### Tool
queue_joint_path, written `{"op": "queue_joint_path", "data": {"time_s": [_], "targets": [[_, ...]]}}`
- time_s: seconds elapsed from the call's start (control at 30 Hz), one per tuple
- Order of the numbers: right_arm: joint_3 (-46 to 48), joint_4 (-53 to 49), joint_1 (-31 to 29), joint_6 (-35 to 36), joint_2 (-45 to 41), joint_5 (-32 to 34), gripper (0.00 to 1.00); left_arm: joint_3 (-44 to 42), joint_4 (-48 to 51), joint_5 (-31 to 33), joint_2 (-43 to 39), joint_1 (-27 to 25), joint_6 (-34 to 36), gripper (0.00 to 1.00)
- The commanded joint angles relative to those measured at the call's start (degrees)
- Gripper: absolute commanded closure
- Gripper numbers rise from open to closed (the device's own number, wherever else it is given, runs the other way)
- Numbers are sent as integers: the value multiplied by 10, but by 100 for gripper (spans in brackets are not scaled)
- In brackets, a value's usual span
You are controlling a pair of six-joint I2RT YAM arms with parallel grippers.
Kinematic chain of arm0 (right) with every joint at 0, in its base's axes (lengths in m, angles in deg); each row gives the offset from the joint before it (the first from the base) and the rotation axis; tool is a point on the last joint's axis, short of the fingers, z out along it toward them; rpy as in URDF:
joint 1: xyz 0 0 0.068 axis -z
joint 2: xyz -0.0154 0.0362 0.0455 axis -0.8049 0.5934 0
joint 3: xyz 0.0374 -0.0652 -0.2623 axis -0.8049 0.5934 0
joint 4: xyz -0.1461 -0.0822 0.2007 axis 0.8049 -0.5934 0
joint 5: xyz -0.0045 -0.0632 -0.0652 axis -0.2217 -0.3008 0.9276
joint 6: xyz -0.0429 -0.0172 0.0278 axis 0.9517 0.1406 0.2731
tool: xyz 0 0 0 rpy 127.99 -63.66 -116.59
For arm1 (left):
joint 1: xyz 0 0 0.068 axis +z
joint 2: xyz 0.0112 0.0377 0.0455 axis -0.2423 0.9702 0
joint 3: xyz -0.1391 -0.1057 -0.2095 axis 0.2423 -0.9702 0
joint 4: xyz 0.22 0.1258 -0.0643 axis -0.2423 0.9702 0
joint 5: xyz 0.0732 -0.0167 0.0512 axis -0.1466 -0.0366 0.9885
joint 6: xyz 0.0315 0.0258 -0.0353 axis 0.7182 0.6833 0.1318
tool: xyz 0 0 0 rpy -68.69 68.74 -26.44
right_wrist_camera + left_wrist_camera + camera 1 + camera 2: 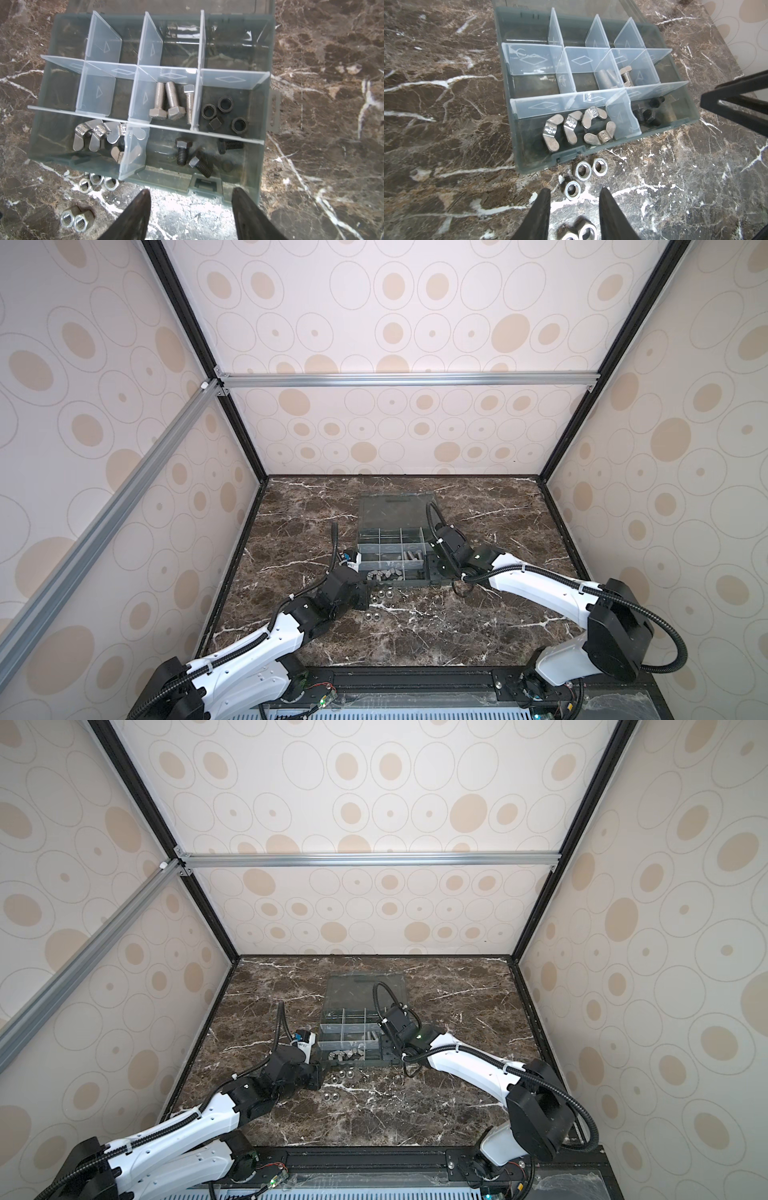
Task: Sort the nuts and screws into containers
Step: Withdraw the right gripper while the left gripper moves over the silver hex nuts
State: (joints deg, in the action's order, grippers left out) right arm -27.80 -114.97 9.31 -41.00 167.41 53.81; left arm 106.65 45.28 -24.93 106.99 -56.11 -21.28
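Risk: left gripper, jaws part-open & empty over loose hex nuts on table just before box, may grab two since they touch. Right gripper wide open, empty. Beyond, sorted in compartments: shiny wing nuts, silver bolts, blk bolts, blk ring nuts.

Bare counter is left open near and right. The organizer box is fronted near-left by loose hex nuts, and its compartments are narrowed by upright dividers.
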Motion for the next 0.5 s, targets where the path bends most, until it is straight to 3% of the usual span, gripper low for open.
{"op": "queue_joint_path", "data": {"time_s": [0.0,0.47], "targets": [[13,-19,0,-21,-24,14,35,-5,-15,-9,8,6,-17,61],[56,-20,-9,-58,-65,27,35,-14,2,-22,27,7,-34,61]]}}
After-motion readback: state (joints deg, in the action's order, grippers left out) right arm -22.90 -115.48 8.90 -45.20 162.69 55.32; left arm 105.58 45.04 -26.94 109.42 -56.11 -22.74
